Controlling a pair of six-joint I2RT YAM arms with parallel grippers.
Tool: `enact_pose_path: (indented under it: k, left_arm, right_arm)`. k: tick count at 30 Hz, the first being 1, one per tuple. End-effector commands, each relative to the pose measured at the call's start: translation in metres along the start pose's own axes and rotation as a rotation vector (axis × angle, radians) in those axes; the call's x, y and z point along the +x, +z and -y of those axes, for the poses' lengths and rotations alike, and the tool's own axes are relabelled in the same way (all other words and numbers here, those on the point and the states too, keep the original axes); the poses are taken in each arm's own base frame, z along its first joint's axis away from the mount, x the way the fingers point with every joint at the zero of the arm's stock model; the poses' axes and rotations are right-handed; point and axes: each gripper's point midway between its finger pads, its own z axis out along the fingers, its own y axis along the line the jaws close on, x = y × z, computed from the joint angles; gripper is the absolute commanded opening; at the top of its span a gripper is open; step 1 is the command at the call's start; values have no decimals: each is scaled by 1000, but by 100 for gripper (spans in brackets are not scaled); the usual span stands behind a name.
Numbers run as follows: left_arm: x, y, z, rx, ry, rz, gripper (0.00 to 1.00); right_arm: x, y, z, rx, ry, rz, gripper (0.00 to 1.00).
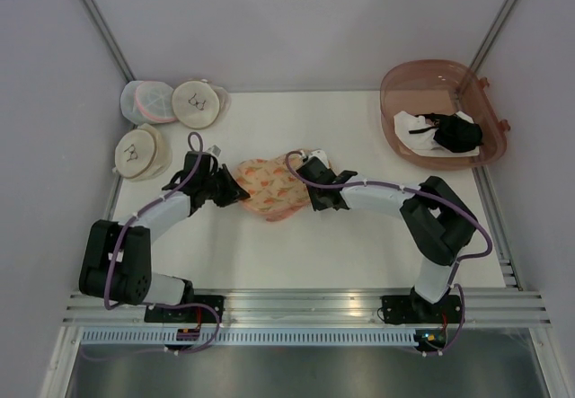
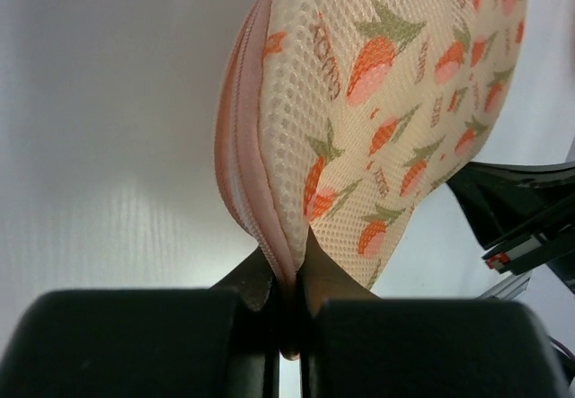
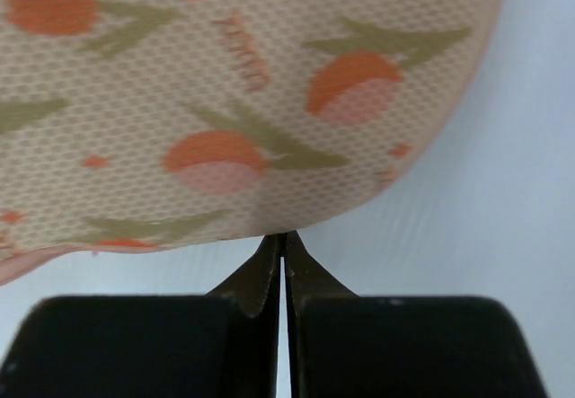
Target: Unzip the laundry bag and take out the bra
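Where it lies on the tabletop [image 1: 359, 254] between the arms, the peach, carrot-print laundry bag [image 1: 269, 191] has its pink zipper edge clamped by the left fingers [image 2: 247, 283]. At its opposite rim the right fingers [image 3: 256, 277] press together; open room surrounds it.

Round cream pouches [image 1: 199, 103]: each is displaying a bra icon.
Laundry bag [image 2: 377, 128]: brown lettering [image 2: 328, 46] among carrot prints is remaining illegible.

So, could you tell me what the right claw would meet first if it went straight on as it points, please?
The laundry bag: the right claw, shut, has its tips at the bag's near edge, apparently touching it.
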Motion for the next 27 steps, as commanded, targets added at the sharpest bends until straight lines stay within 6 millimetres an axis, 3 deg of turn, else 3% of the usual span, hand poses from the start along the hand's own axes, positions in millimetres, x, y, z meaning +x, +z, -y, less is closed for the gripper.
enact_pose_path:
  k: [1, 6, 9, 10, 12, 13, 16, 18, 19, 20, 22, 24, 26, 27]
  left_arm:
    - [-15, -1, -12, -39, 72, 11, 2]
    - [-35, 3, -22, -78, 69, 16, 2]
    - [-48, 13, -17, -70, 87, 7, 2]
    - [-60, 16, -7, -44, 100, 16, 2]
    - [-65, 29, -1, -1, 104, -15, 2]
    - [-78, 30, 17, 60, 118, -13, 2]
    - [-97, 48, 35, 128, 147, -41, 2]
    - [-101, 57, 35, 121, 144, -76, 22]
    - [-114, 66, 34, 94, 136, -65, 38]
    - [-117, 68, 32, 72, 125, -64, 63]
    - [-124, 70, 29, 40, 106, -40, 72]
    - [-124, 67, 19, -22, 63, -12, 73]
    - [-127, 49, 21, -52, 46, 46, 73]
    - [-116, 45, 4, -115, 3, 57, 73]
  right_arm:
    - [-7, -7, 46, 168, -3, 10, 0]
    - [-8, -8, 78, 269, 4, 7, 0]
    - [-12, -10, 90, 312, 7, 9, 0]
    - [-12, -11, 89, 300, 4, 8, 0]
    - [-12, -13, 88, 286, 0, 8, 1]
    - [-13, -16, 87, 276, 3, 16, 0]
    - [-12, -22, 84, 240, 2, 28, 0]
    - [-10, -25, 81, 212, 0, 27, 0]
    - [-11, -28, 80, 201, 7, 35, 0]
    - [-12, -30, 77, 185, 7, 38, 0]
    - [-10, -33, 73, 158, 17, 38, 0]
    - [-10, -35, 69, 141, 17, 43, 0]
    - [-9, -35, 67, 133, 16, 38, 0]
    - [-8, -35, 62, 119, 14, 36, 0]
